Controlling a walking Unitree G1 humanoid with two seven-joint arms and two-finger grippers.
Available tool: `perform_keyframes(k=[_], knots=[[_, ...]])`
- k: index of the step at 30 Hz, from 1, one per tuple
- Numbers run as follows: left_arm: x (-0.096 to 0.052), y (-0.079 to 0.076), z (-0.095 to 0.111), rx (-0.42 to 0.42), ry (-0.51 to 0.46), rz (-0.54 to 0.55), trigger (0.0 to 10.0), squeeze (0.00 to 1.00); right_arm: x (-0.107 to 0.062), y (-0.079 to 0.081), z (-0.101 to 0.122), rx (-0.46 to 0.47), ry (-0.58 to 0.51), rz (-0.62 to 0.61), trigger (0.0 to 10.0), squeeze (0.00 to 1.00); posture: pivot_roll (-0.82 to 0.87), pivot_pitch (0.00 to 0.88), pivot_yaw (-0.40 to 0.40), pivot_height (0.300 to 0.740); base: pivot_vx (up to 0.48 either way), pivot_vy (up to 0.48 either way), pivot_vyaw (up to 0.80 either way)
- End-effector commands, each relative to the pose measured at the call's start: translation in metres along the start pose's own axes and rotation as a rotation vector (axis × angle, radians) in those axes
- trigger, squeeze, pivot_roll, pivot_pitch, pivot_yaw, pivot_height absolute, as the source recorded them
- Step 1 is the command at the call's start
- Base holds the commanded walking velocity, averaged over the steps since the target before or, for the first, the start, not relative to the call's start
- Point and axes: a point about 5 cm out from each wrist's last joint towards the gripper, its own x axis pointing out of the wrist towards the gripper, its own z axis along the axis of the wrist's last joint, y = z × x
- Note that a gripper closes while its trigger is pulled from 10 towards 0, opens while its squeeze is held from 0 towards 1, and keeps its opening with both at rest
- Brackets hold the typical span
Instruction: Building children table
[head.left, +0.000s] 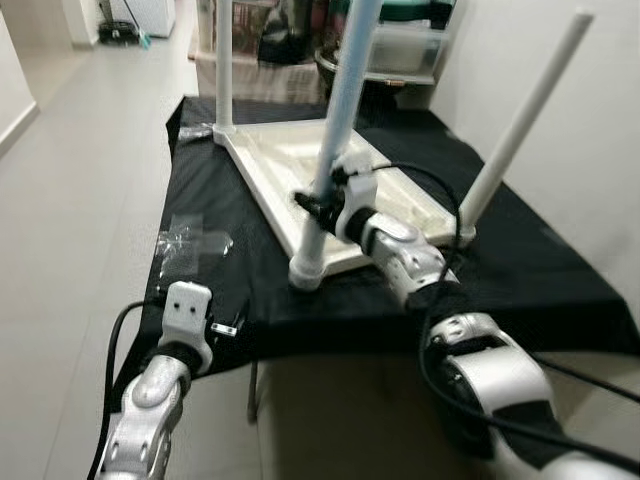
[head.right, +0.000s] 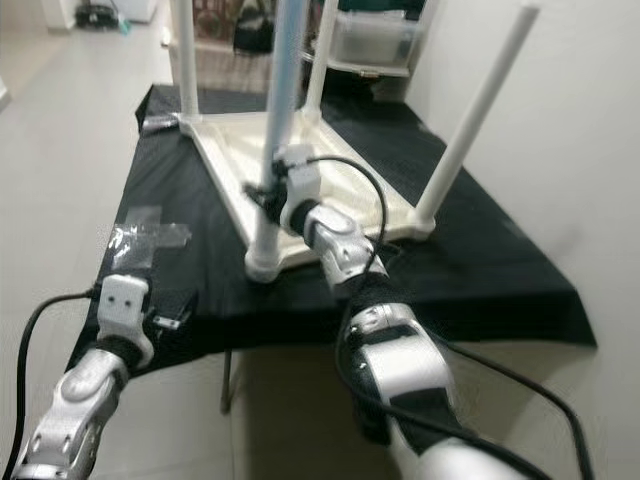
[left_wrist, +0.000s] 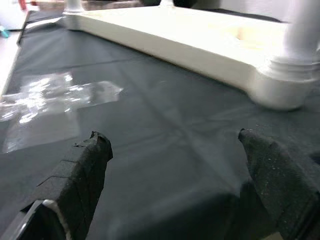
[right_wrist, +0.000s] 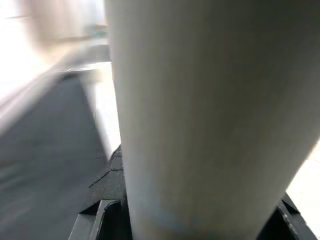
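The little white tabletop lies upside down on a black cloth, in the middle of the frame. The cloth covers the table the parts rest on. Four white legs point up from the tabletop's corners. The near leg stands at the corner closest to the robot and runs from the middle of the frame up to the top edge. It leans a little at the top.

The right pincer is clenched on this near leg, low down, not far above its round foot socket. In the right wrist view the leg is very close, with a black finger showing on each side of it. The leg's long line goes up and down, and the pincer reaches it from the side, so the leg crosses between the fingers.

The left pincer is released, with its two fingers wide apart and nothing between them. It sits low in the lower left of the frame, at the near edge of the cloth. Some clear plastic wrap lies on the cloth just beyond it. The socket of the near leg is up and to the right of it, a bit apart.

I think the right arm is turning or pressing the leg to make it tight. The right arm is the nearer one for that.
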Motion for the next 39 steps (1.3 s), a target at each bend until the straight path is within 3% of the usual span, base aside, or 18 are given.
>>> perform_keyframes(k=[1, 5, 6, 10, 11, 15, 16, 19, 21, 24, 26, 31, 32, 33, 34, 37, 38, 39], knots=[[0.000, -0.001, 0.000, 0.005, 0.003, -0.004, 10.0, 0.00, -0.006, -0.014, -0.022, -0.028, 0.086, -0.187, 0.0, 0.00, 0.05, 0.000, -0.154, 0.740, 0.000, 0.000, 0.00], [0.003, -0.003, 0.001, 0.000, 0.002, -0.011, 10.0, 0.00, -0.027, 0.009, -0.025, 0.016, 0.063, -0.170, 0.0, 0.00, 0.05, 0.000, -0.147, 0.740, 0.000, 0.000, 0.00], [0.003, -0.003, 0.001, 0.001, 0.002, -0.016, 10.0, 0.00, -0.030, 0.019, -0.022, 0.024, 0.078, -0.079, 10.0, 0.00, 0.05, 0.000, -0.145, 0.740, 0.000, 0.000, 0.00], [0.004, -0.002, 0.001, 0.003, 0.002, -0.017, 10.0, 0.00, -0.028, 0.019, -0.007, 0.109, -0.035, 0.027, 10.0, 0.00, 0.04, 0.000, -0.143, 0.740, 0.000, 0.000, 0.00], [0.004, -0.001, 0.001, 0.003, 0.002, -0.016, 10.0, 0.00, -0.026, 0.015, 0.003, 0.146, -0.076, 0.068, 10.0, 1.00, 0.04, 0.000, -0.144, 0.740, 0.000, 0.000, 0.00], [0.004, -0.001, 0.001, 0.003, 0.001, -0.015, 10.0, 0.00, -0.020, 0.012, 0.020, 0.165, -0.117, 0.153, 10.0, 1.00, 0.04, 0.000, -0.145, 0.740, 0.000, 0.000, 0.00], [0.004, -0.001, 0.001, 0.003, 0.000, -0.015, 10.0, 0.00, -0.017, 0.013, 0.035, 0.157, -0.170, 0.245, 10.0, 0.00, 0.04, 0.000, -0.148, 0.740, 0.000, 0.000, 0.00], [0.004, -0.001, 0.001, 0.004, -0.001, -0.014, 10.0, 0.00, -0.021, 0.012, 0.064, 0.175, -0.275, 0.426, 10.0, 0.00, 0.05, 0.000, -0.149, 0.740, 0.000, 0.000, 0.00], [0.005, 0.000, 0.002, 0.009, -0.004, -0.013, 10.0, 0.00, -0.028, 0.015, 0.077, 0.110, -0.334, 0.687, 10.0, 0.00, 0.06, 0.000, -0.155, 0.740, 0.000, 0.000, 0.00], [0.006, 0.000, 0.002, 0.010, -0.005, -0.013, 10.0, 0.00, -0.030, 0.016, 0.077, 0.074, -0.335, 0.770, 10.0, 0.00, 0.06, 0.000, -0.157, 0.740, 0.000, 0.000, 0.00], [0.007, 0.000, 0.004, 0.014, -0.011, -0.011, 10.0, 0.00, -0.035, 0.029, 0.063, -0.001, -0.296, 0.984, 10.0, 0.00, 0.07, 0.000, -0.167, 0.740, 0.000, 0.000, 0.00], [0.008, 0.001, 0.004, 0.018, -0.016, -0.009, 10.0, 0.00, -0.042, 0.051, 0.037, -0.068, -0.218, 1.198, 10.0, 0.00, 0.09, 0.000, -0.178, 0.740, 0.000, 0.000, 0.00], [0.008, 0.001, 0.005, 0.019, -0.017, -0.007, 10.0, 0.00, -0.044, 0.059, 0.031, -0.068, -0.198, 1.248, 6.5, 0.00, 0.09, 0.000, -0.184, 0.740, 0.000, 0.000, 0.00], [0.008, 0.001, 0.005, 0.019, -0.017, -0.007, 10.0, 0.00, -0.044, 0.059, 0.031, -0.068, -0.198, 1.248, 6.5, 0.00, 0.09, 0.000, -0.184, 0.740, 0.000, 0.000, 0.00], [0.007, 0.001, 0.005, 0.020, -0.019, -0.005, 10.0, 0.00, -0.046, 0.065, 0.027, -0.066, -0.187, 1.281, 3.2, 0.00, 0.09, 0.000, -0.184, 0.740, 0.000, 0.000, 0.00], [0.007, 0.002, 0.005, 0.021, -0.019, -0.003, 10.0, 0.00, -0.048, 0.071, 0.023, -0.069, -0.176, 1.299, 3.2, 0.00, 0.09, 0.000, -0.183, 0.740, 0.000, 0.000, 0.00], [0.006, 0.002, 0.004, 0.021, -0.018, -0.002, 10.0, 0.00, -0.050, 0.078, 0.018, -0.049, -0.161, 1.315, 0.0, 0.00, 0.09, 0.000, -0.180, 0.740, 0.000, 0.000, 0.00], [0.006, 0.002, 0.004, 0.021, -0.018, -0.002, 10.0, 0.00, -0.050, 0.078, 0.018, -0.049, -0.161, 1.315, 0.0, 0.00, 0.09, 0.000, -0.180, 0.740, 0.000, 0.000, 0.00]])
